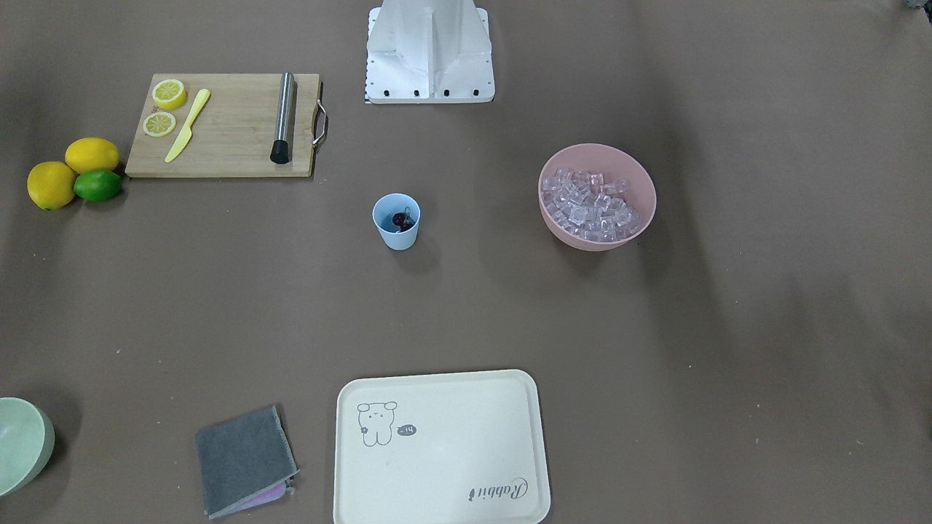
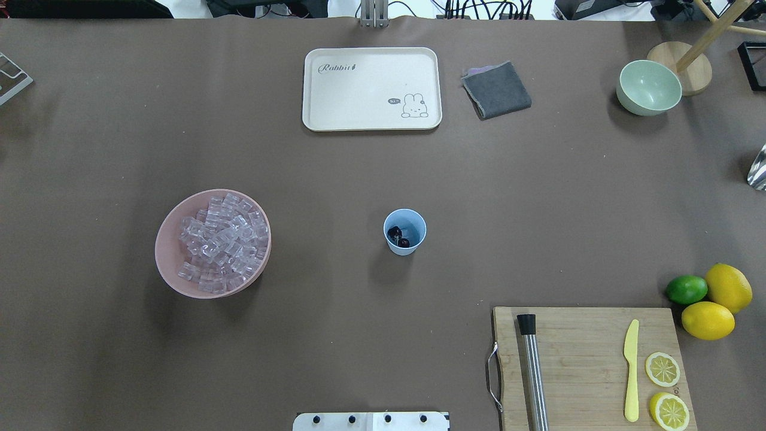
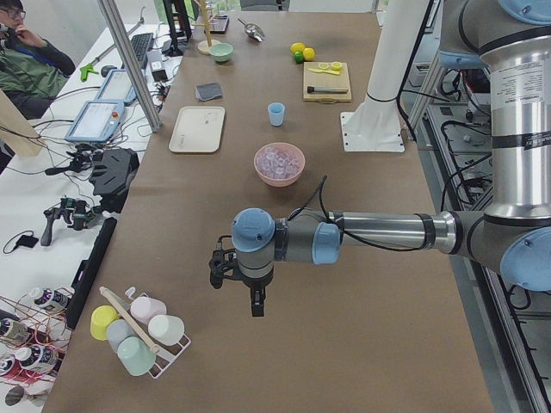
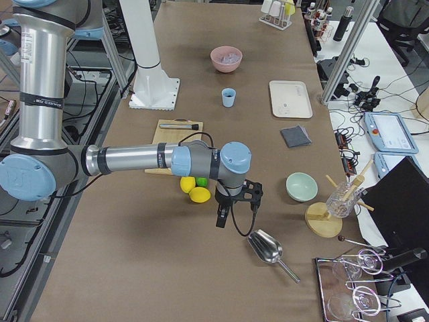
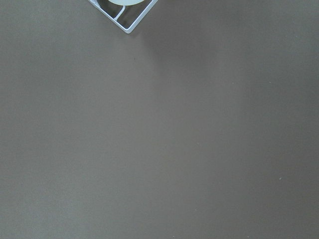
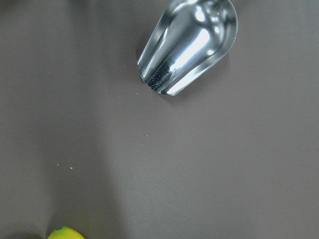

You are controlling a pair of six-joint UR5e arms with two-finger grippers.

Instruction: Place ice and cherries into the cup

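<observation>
A: Where do things lie?

B: The cup (image 2: 405, 232) stands upright mid-table with the cherries (image 2: 398, 237) already in it. Something clear may lie beside them, but it is too small to tell. The ice (image 2: 220, 242) is heaped in the pink bowl (image 2: 170, 263), well apart from the cup on the robot's left.

A: And the arms?

B: Both hang over bare table at opposite ends. The left gripper (image 3: 255, 303) is at the left end, near a rack of cups. The right gripper (image 4: 223, 216) is at the right end, near a metal scoop (image 6: 189, 47). Neither seems to carry anything, but only the side cameras catch them, so I cannot tell whether the fingers are parted or closed.

A: How will the ice handle?

B: The cubes look small, hard and slick, so I'd expect a pinched one to squirt free. I'd take the scoop by its thin handle and dig into the heap. The cup looks light and may tip if nudged, so pour from above its rim.
</observation>
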